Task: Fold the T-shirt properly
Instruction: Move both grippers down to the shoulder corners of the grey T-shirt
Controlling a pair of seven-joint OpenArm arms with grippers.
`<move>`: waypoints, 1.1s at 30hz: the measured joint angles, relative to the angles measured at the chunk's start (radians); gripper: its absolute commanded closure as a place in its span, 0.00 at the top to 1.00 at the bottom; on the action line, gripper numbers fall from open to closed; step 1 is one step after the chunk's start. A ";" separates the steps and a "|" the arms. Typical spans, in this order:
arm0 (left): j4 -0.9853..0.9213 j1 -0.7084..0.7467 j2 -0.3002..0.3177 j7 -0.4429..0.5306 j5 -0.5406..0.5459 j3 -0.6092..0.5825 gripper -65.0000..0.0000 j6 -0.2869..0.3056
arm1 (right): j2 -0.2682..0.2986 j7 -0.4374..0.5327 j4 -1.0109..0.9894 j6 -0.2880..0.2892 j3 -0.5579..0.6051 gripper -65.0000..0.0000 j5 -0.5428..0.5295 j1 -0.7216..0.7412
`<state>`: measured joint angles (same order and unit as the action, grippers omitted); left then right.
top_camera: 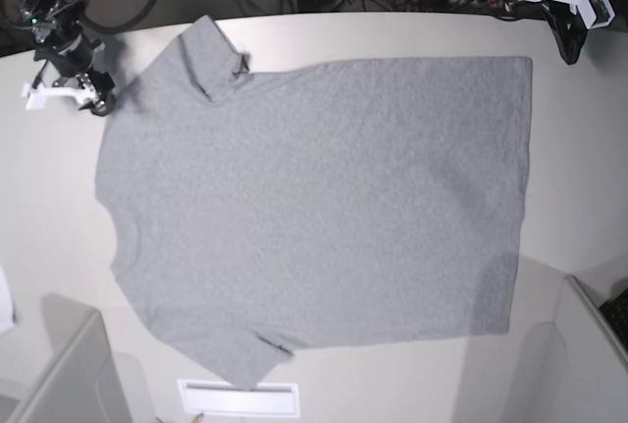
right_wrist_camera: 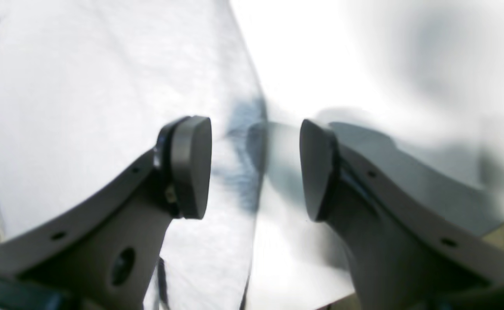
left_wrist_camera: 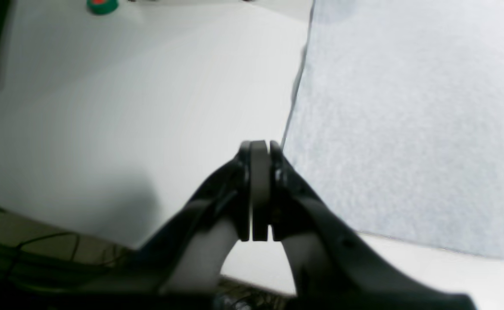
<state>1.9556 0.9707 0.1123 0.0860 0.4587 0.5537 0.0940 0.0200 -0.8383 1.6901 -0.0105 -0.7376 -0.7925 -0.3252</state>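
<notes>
T-shirt: heather-grey, spread flat, plain side up, filling most of the worktop. Left tool: pads pressed together, empty, beside the hem corner. Right tool: gaping, empty, straddling a cloth edge. Risk: a pinch catching one layer only, or dragging the fabric, would wrinkle the fold. Unclear: lettering face hidden; right wrist view blurred; which edge, uncertain.

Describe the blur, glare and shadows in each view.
Left wrist: soft focus throughout, T-shirt weave smeared, shut left gripper casting a faint shadow on the table. Right wrist: heavy motion blur, table glare washed white, open right gripper over the shirt edge. Base: evenly lit, sharp, slight wide-angle bowing at the edges.
</notes>
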 measured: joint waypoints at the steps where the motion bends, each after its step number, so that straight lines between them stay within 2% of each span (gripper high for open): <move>1: -0.001 -0.013 0.003 0.001 0.000 -0.001 0.04 0.000 | -0.002 -0.001 0.000 0.000 0.000 0.46 0.000 -0.003; 5: -0.003 -0.021 0.008 0.003 0.008 -0.001 0.61 -0.005 | -0.021 0.000 -0.002 0.000 0.001 0.46 0.001 -0.036; 7: -0.003 -0.021 0.007 0.005 0.011 -0.022 0.79 -0.008 | -0.029 0.009 -0.010 0.006 0.006 0.46 -0.007 -0.053; 9: -0.008 -0.038 0.007 -0.002 0.039 -0.045 0.89 -0.010 | -0.021 0.045 -0.020 0.011 0.047 0.46 -0.011 -0.073; 11: -0.008 -0.046 0.007 -0.030 0.128 -0.049 0.90 0.004 | -0.013 0.060 -0.027 0.020 0.090 0.46 -0.020 -0.083; 14: -0.020 -0.070 0.027 -0.185 0.282 -0.045 0.90 -0.010 | -0.013 0.069 -0.029 0.023 0.130 0.46 -0.030 -0.080; 17: -0.040 -0.112 0.054 -0.258 0.395 -0.039 0.90 -0.003 | -0.015 0.083 -0.027 0.034 0.157 0.46 -0.042 -0.094; 20: -0.075 -0.137 0.042 -0.306 0.398 -0.040 0.90 0.007 | -0.014 0.089 -0.022 0.035 0.182 0.46 -0.045 -0.105; 27: -0.183 -0.175 0.043 -0.301 0.407 -0.040 0.90 0.105 | -0.015 0.093 -0.021 0.045 0.203 0.44 -0.061 -0.116; 29: -0.214 -0.181 0.043 -0.307 0.406 -0.040 0.90 0.121 | -0.015 0.090 -0.024 0.045 0.203 0.35 -0.058 -0.116; 31: -0.239 -0.193 0.043 -0.306 0.404 -0.040 0.90 0.130 | -0.016 0.077 -0.028 0.044 0.203 0.17 -0.053 -0.116; 32: -0.249 -0.201 0.043 -0.307 0.404 -0.040 0.90 0.145 | -0.018 0.072 -0.031 0.043 0.203 0.04 -0.053 -0.117; 33: -0.258 -0.208 0.043 -0.308 0.407 -0.040 0.90 0.147 | -0.018 0.064 -0.034 0.040 0.204 0.00 -0.048 -0.119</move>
<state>1.6978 0.7624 0.1555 -0.2218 0.8654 0.5133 0.2409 0.0017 -0.7738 1.6558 0.0292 -0.5335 -0.8406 -0.4442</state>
